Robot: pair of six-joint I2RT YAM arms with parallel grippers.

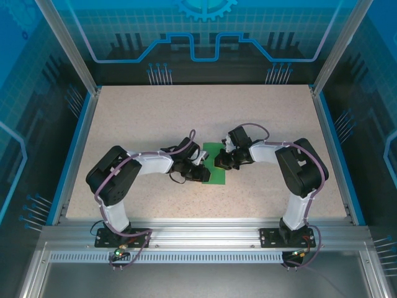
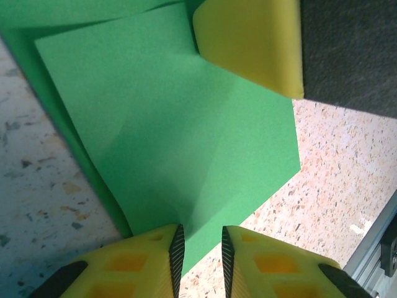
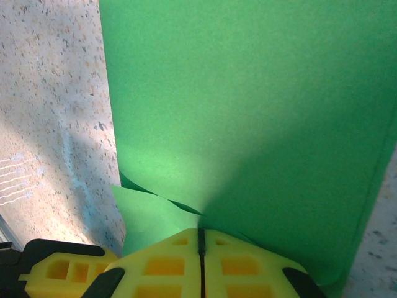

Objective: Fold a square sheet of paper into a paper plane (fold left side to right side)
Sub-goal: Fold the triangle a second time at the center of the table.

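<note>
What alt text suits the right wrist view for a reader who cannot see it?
The right gripper is shut at the bottom edge, its yellow fingers pinching the bright green square sheet of paper, which spreads up and right, a second layer peeking out lower left. Speckled table runs down the left side.

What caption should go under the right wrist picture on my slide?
The right end effector pinches the green square sheet of paper over the speckled table.

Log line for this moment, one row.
square sheet of paper: partly folded over on table | left end effector: jaws slightly apart astride its edge | right end effector: shut on its edge
</note>
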